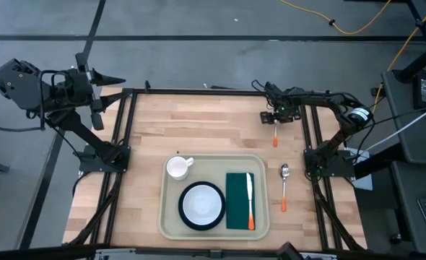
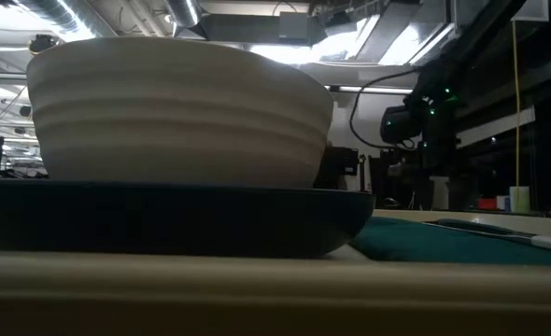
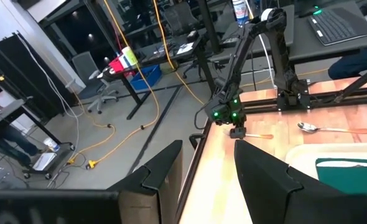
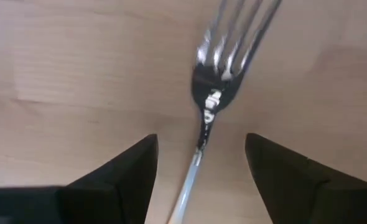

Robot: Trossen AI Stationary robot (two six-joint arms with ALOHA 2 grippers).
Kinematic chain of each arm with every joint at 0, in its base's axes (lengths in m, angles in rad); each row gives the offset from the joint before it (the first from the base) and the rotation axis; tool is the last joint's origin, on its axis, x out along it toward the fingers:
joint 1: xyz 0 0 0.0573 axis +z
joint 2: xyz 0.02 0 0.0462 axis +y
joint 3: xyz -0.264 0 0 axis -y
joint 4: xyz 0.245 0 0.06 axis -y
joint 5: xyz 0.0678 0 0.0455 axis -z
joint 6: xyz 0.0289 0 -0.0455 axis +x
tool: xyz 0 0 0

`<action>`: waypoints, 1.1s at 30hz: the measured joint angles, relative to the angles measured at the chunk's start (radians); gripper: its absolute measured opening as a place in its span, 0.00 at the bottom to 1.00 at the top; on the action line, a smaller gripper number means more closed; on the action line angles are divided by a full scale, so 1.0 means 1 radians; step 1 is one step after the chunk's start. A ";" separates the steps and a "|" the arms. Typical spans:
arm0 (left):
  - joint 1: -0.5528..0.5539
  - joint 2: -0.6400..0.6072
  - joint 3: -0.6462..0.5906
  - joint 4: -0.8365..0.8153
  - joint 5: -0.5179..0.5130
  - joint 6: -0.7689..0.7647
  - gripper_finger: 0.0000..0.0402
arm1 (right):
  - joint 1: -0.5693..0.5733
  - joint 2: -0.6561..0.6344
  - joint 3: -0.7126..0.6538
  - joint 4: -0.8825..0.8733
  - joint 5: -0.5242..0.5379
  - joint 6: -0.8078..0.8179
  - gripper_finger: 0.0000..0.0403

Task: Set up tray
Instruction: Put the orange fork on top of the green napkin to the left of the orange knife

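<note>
Wooden desk, grey floor around.
Right gripper jaws open astride the fork; left gripper open past the desk's edge.

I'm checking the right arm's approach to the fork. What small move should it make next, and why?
Probably lower the right gripper a little and close on the fork. In the right wrist view its open fingers straddle the fork's neck without touching it. The fork lies on the table beyond the tray, which already holds a bowl, mug and knife.
</note>
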 joint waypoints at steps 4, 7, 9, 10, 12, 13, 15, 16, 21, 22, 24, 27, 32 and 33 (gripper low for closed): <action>0.000 0.000 0.000 0.000 0.000 0.002 0.35 | 0.000 -0.006 -0.052 0.039 -0.022 0.028 0.62; 0.000 0.000 0.000 0.000 -0.002 0.010 0.35 | 0.000 -0.006 -0.067 0.042 -0.022 0.035 0.62; 0.000 0.000 0.000 0.000 -0.017 0.011 0.35 | 0.000 -0.006 -0.067 0.050 -0.023 0.037 0.62; 0.000 0.000 0.000 0.000 -0.024 0.011 0.35 | 0.000 -0.006 -0.068 0.054 -0.023 0.039 0.61; 0.000 0.000 0.000 0.000 -0.031 0.011 0.35 | 0.000 -0.005 -0.069 0.061 -0.023 0.046 0.60; 0.000 0.000 0.000 0.000 -0.034 0.011 0.35 | 0.000 -0.005 -0.069 0.062 -0.023 0.048 0.59; 0.000 0.000 0.000 0.000 -0.035 0.009 0.35 | 0.000 -0.005 -0.069 0.065 -0.023 0.048 0.55; 0.000 0.000 0.000 0.000 -0.035 0.007 0.35 | 0.000 -0.005 -0.070 0.065 -0.022 0.047 0.53; 0.000 0.000 0.000 0.000 -0.035 0.002 0.35 | 0.001 -0.004 -0.070 0.065 -0.023 0.042 0.36; 0.000 0.000 0.000 0.000 -0.035 0.002 0.35 | 0.002 -0.004 -0.070 0.066 -0.024 0.041 0.32; 0.000 0.000 0.000 0.000 -0.035 0.002 0.35 | 0.004 -0.004 -0.071 0.068 -0.026 0.037 0.25; 0.000 0.000 0.000 0.000 -0.036 0.002 0.35 | 0.004 -0.003 -0.071 0.068 -0.041 0.020 0.13; 0.000 0.000 0.000 0.000 -0.036 0.001 0.35 | 0.004 -0.003 -0.070 0.066 -0.054 0.004 0.04; 0.000 0.000 0.000 0.000 -0.036 0.001 0.35 | 0.004 -0.003 -0.071 0.065 -0.057 0.000 0.05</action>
